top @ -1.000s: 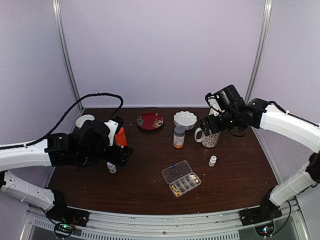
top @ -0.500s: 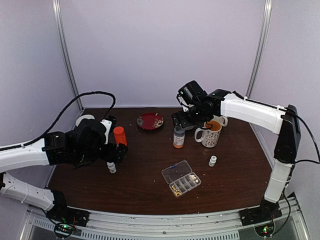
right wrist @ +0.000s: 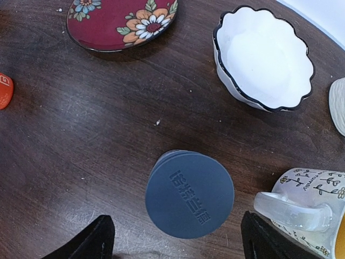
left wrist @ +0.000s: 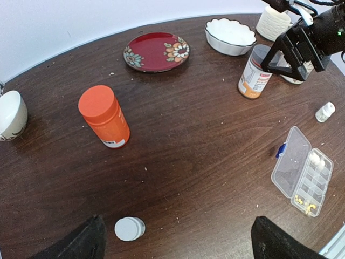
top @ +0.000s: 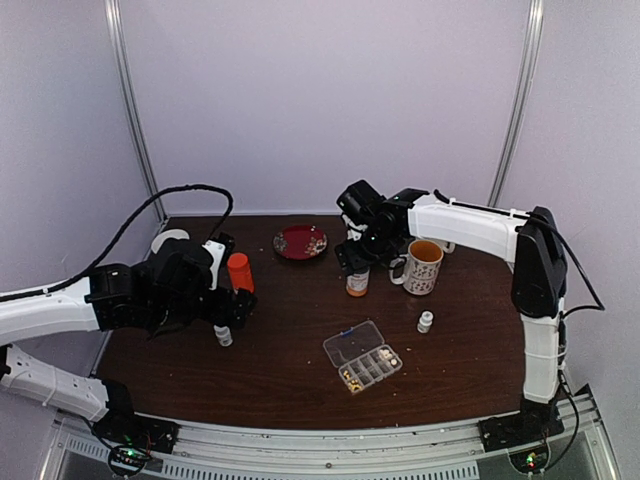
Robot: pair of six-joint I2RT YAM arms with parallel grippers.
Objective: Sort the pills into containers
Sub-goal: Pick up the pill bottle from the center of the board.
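Organiser box (left wrist: 291, 156) open, white pills (left wrist: 317, 159) one end, yellow pills (left wrist: 305, 203) the other, left tool (left wrist: 178, 221) and right tool (right wrist: 177, 216) spread, empty

The light is soft and even and comes from above. In the top view the wall (top: 320, 100) looks pale purple. The brown table (top: 300, 370) looks dark, with only faint shadows, and small things look a bit fuzzy.

In the left wrist view the table's far edge bends like a bow from 9 to 1 o'clock. The wood shines a little in the middle. The left gripper (left wrist: 175, 245) at 6 o'clock is black and blurry.

In the right wrist view the blue cap (right wrist: 190, 194) is sharp, and its raised letters are easy to see. The white bowl (right wrist: 264, 56) at 1 o'clock is very bright. The red plate (right wrist: 121, 19) at 11 o'clock has a dark shadow along its 6 o'clock side. The right gripper (right wrist: 178, 240) at 6 o'clock is dark and blurry.
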